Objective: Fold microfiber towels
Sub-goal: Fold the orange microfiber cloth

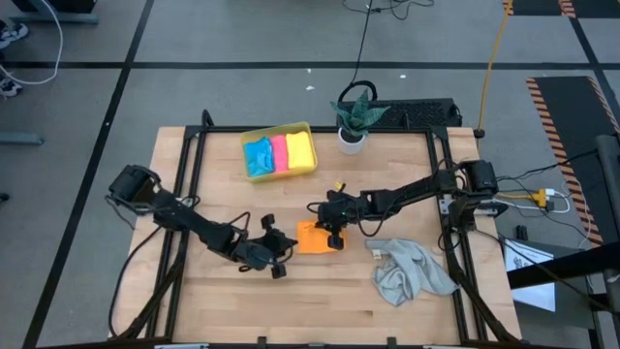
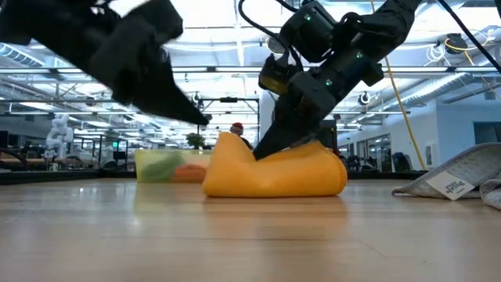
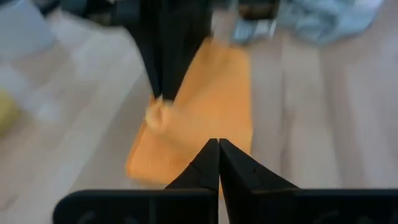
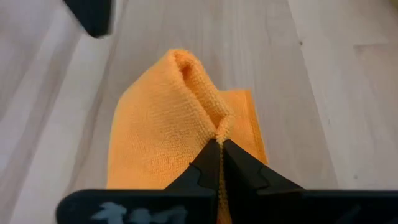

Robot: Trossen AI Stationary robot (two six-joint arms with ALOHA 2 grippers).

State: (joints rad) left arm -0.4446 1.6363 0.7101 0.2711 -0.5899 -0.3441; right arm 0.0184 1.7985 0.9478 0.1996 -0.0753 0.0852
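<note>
Pinching orange towel (image 4: 168,124), right gripper (image 4: 220,144).

Grey floor (image 1: 242,39) marked with dark lines surrounds the wooden worktop (image 1: 291,301); ceiling strip lights (image 2: 235,31) run beyond it.

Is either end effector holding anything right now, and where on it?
The right end effector pinches the orange towel at the raised fold along its edge. The left end effector is shut beside the towel, holding nothing.
</note>
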